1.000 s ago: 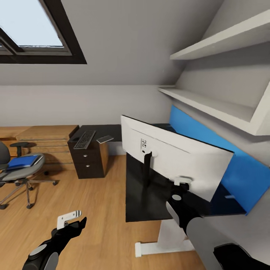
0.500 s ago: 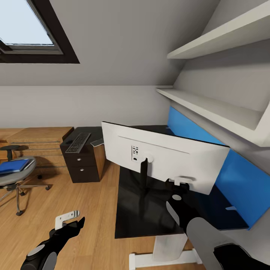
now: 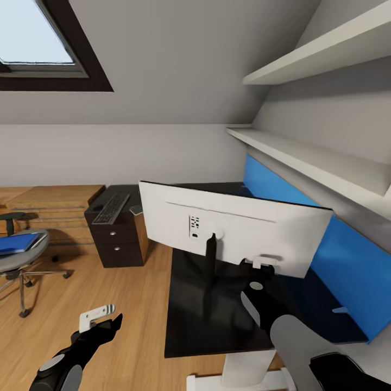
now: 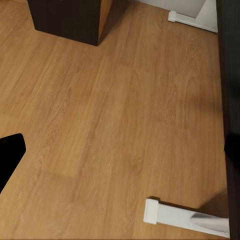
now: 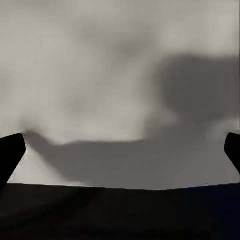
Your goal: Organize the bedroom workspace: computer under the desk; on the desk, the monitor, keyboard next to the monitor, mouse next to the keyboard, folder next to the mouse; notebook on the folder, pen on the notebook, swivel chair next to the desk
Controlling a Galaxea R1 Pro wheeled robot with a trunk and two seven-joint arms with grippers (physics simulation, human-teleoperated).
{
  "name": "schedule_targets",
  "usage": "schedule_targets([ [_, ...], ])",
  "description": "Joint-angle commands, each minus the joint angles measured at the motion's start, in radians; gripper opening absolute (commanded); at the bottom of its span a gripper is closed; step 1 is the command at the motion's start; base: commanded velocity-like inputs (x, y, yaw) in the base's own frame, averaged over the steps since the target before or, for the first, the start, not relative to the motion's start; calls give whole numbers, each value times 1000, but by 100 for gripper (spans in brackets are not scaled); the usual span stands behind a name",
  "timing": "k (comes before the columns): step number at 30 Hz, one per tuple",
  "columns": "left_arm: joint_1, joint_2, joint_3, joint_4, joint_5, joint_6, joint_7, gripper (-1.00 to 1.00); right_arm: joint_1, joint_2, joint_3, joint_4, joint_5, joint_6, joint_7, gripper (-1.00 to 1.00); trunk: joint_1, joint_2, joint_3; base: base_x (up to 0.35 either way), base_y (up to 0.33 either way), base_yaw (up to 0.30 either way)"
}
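Setting the monitor [image 3: 239, 231] on the counter [image 3: 217, 315] looks like the step in hand: its light back faces the camera at centre frame, base on the black top. The right gripper [image 3: 264, 264] sits at its lower edge; whether its fingers clench it I cannot tell. The left gripper [image 3: 98, 317] hangs released over the wood floor, lower left. Next likely comes the keyboard [image 3: 111, 208], mid-left on the drawer unit [image 3: 117, 244]. The folder [image 3: 16, 243] lies on the swivel chair [image 3: 19, 260], far left.

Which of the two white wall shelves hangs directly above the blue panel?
The lower shelf; the upper shelf sits higher, by the sloped ceiling.
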State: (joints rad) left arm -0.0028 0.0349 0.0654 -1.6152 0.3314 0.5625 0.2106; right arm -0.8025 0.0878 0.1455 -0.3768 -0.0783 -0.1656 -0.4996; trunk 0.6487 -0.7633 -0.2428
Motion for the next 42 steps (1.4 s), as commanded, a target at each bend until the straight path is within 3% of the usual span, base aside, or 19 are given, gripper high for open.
schedule_targets([
  [1, 0, 0, -1, -2, 11, 3, 8, 100, -1, 0, 8, 0, -7, -5, -5, 100, 1, -1, -1, 307, 0, 0],
  [23, 0, 0, 0, -2, 11, 9, 9, 100, -1, 2, 10, -3, -7, -7, -6, 100, 1, -1, -1, 47, 0, 0],
  [35, 0, 2, 2, -2, 9, 11, 9, 100, -1, 14, 13, -4, -8, -9, -12, 100, 1, -1, -1, -256, -32, 12],
  [42, 0, 2, 2, -2, 9, 11, 9, 100, -1, 17, 13, -4, -8, -9, -15, 100, 1, -1, -1, -279, -153, 199],
])
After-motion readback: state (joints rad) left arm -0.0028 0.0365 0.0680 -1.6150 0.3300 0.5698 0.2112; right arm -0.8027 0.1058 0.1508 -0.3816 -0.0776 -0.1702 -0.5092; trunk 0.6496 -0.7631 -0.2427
